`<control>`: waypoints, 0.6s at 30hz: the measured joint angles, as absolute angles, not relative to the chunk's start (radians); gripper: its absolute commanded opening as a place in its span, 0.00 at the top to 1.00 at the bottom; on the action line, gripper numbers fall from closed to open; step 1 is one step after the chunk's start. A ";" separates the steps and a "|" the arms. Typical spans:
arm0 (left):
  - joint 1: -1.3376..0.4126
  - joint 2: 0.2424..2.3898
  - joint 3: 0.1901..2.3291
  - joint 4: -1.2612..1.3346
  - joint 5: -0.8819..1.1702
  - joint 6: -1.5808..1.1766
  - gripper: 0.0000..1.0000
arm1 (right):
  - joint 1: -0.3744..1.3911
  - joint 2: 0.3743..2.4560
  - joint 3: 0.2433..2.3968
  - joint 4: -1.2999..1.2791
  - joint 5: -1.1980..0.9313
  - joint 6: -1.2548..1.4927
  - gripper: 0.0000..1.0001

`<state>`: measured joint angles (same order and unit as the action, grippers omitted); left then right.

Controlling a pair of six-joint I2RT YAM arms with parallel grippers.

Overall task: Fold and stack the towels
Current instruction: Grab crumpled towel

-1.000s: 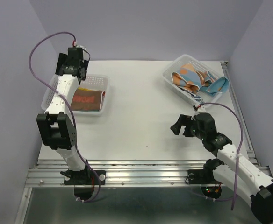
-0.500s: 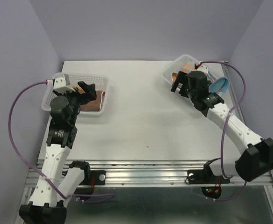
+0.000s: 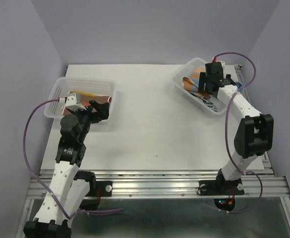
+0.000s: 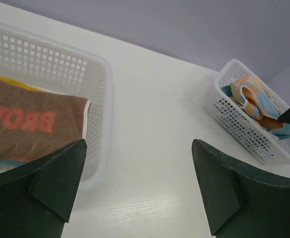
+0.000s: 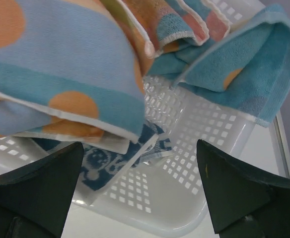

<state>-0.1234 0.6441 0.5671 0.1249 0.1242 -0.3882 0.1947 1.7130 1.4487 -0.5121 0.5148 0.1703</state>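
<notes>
Hovering right tool [image 5: 140, 191]: apart, over crumpled towels [image 5: 60, 74] in basket [image 5: 184, 208], 1 o'clock.
Left tool [image 4: 137, 188]: apart, empty, by folded towel [image 4: 26, 124], 10 o'clock.
Risk: pinching several layers may drag the basket.

I find a brown towel [image 4: 31, 124] with orange-red lettering folded flat in the white basket [image 4: 98, 99] at 10 o'clock on the table [image 3: 150, 124]. A mustard yellow towel [image 4: 1, 78] shows beneath its far edge. In the second basket [image 5: 184, 198], at 2 o'clock, the towels are unfolded. A pastel towel [image 5: 60, 59] with orange dots lies crumpled over a blue-white patterned towel [image 5: 105, 153], and a teal towel [image 5: 249, 64] hangs over the rim.
</notes>
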 measured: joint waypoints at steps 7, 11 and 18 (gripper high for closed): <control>-0.123 0.750 0.568 0.133 0.093 -0.389 0.01 | 0.064 1.770 1.448 -0.526 0.319 0.176 0.10; -0.123 0.773 0.568 0.128 0.075 -0.392 0.01 | 0.029 1.798 1.439 -0.500 0.192 0.191 0.61; -0.123 0.779 0.568 0.131 0.050 -0.398 0.01 | 0.008 1.785 1.407 -0.430 0.085 0.225 0.99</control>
